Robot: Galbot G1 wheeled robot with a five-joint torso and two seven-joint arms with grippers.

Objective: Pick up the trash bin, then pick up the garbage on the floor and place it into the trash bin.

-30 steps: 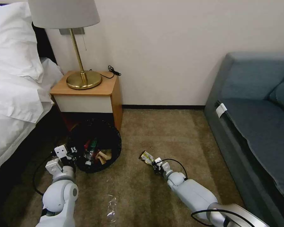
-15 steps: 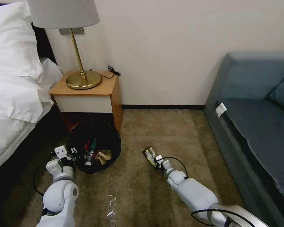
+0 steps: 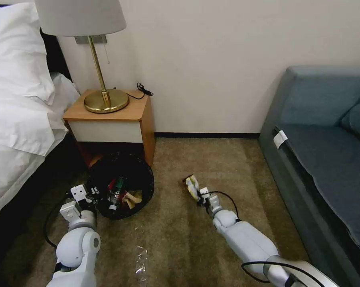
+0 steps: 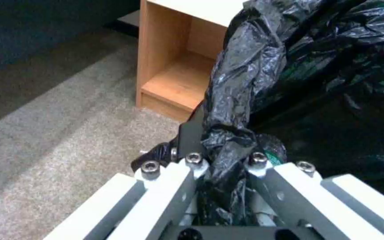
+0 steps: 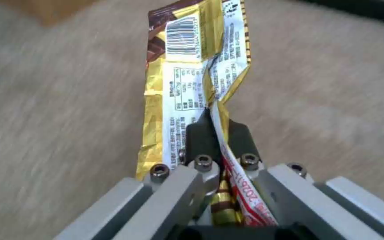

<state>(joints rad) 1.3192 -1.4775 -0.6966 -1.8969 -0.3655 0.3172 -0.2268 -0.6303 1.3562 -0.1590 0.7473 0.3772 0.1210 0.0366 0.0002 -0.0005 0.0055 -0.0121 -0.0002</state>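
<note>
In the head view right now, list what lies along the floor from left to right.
Left gripper clamped on the bin's bag-lined rim → trash bin → clear plastic litter on the carpet → gold wrapper pinched in the right gripper → sofa.

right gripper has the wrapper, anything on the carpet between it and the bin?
Nothing visible. The right gripper holds the gold wrapper; bare carpet lies between it and the trash bin, whose bag-lined rim the left gripper grips.
</note>
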